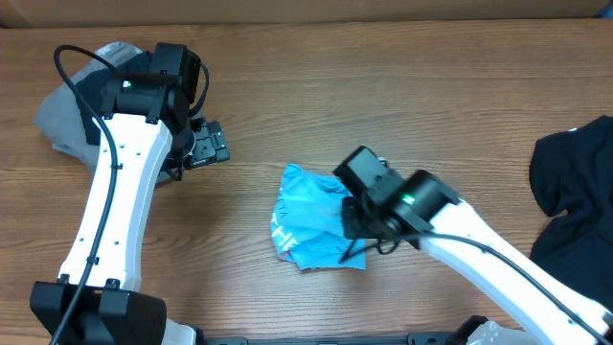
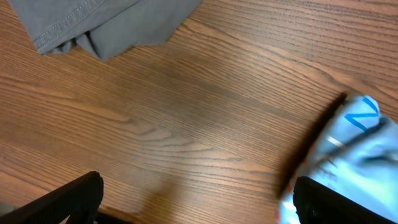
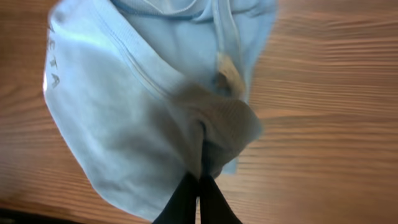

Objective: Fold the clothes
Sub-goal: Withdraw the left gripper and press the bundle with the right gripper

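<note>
Blue T-shirt [image 1: 302,206] soft, crumpled | right fingers [image 3: 214,205] pinch bunched fabric | wood-grain table [image 1: 383,96]

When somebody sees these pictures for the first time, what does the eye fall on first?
First the light blue T-shirt, crumpled in the middle of the table, with the right tool shut on a pinch of its fabric. Next, the grey garment at the far left, partly under the left arm, and the black garment at the right edge.
</note>
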